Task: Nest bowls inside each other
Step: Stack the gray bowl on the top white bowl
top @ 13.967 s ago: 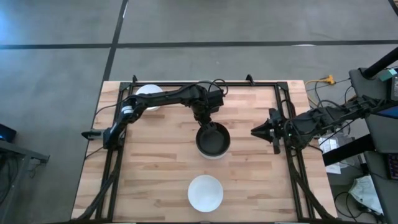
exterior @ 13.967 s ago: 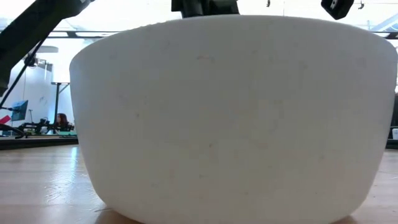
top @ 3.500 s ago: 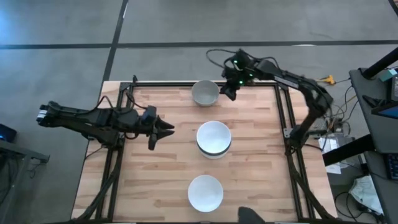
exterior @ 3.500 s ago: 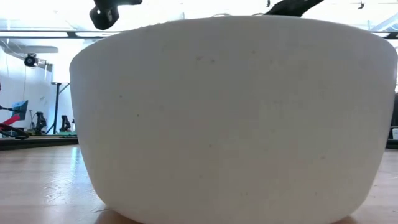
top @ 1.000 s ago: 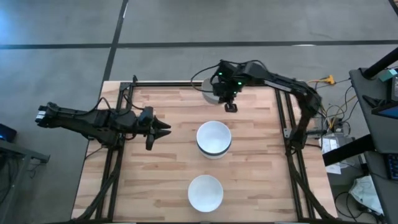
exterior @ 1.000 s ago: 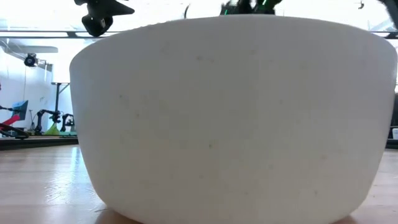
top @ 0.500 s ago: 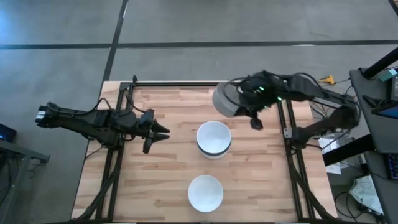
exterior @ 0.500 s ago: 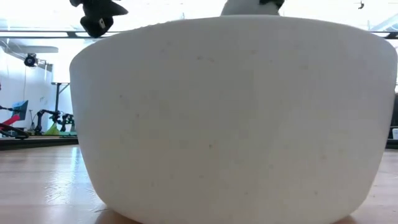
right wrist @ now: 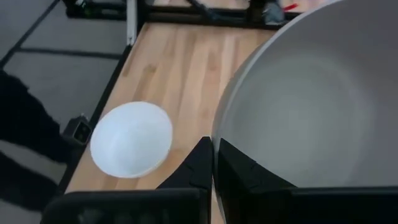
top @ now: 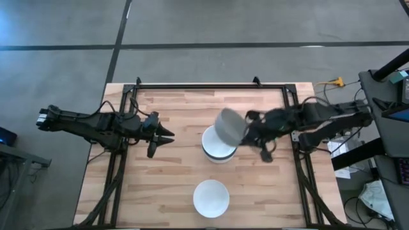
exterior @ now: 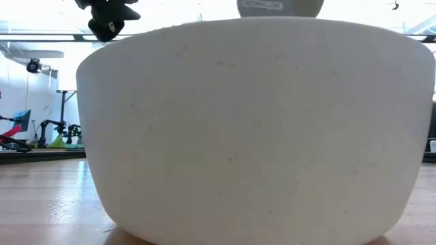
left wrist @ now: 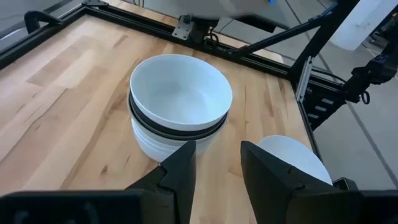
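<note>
My right gripper [top: 248, 133] comes from the table's right and is shut on a grey bowl [top: 229, 125], held above the far right edge of a stack of bowls [top: 214, 149]. The stack [left wrist: 180, 99] stands on its base at mid-table: a white bowl on top, a black one under it, a white one below. A single white bowl [top: 211, 198] sits near the table's front edge and fills the low view [exterior: 255, 129]. My left gripper [top: 167, 135] hovers open to the left of the stack, pointing at it; its fingers [left wrist: 180, 171] show a clear gap. My right gripper pinches the grey bowl's wall at the rim [right wrist: 219, 135], one finger inside the bowl and one outside. It comes from the table's right, slanting down. The bowl is lifted clear and tilted, and its base [exterior: 279, 7] shows high in the low view.
A black metal frame [top: 204, 85] borders the wooden table [top: 160, 185] on the far, left and right sides. Bare wood lies left of the stack and along the far edge.
My right gripper has lifted the grey bowl from the table's far edge. It has carried it toward the right and then toward the near side, to above the stack. The bowl is now clear of the table and tilted.
</note>
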Action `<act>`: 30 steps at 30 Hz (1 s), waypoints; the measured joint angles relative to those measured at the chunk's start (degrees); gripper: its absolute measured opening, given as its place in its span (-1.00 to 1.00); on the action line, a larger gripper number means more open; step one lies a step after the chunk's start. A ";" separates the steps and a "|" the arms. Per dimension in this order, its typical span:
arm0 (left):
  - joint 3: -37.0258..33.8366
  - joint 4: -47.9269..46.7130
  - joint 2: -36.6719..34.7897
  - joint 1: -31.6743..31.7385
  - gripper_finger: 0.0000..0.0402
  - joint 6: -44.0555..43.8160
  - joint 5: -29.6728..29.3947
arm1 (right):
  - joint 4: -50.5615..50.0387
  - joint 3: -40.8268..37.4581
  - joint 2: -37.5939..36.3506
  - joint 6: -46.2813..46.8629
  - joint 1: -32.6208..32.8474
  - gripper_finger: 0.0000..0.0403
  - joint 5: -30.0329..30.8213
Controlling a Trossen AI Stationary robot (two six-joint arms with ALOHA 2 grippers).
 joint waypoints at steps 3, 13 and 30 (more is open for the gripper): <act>0.00 -0.01 0.00 0.00 -0.45 -0.10 -0.07 | 0.61 0.85 4.09 -0.33 2.14 -0.96 0.74; 0.00 -0.03 0.00 0.00 -0.45 -0.44 -0.07 | -5.42 12.59 18.87 -2.43 3.22 -0.96 4.08; 0.00 -7.12 -1.03 0.00 -0.45 3.76 2.58 | -19.25 24.74 35.02 7.88 3.99 -0.96 8.80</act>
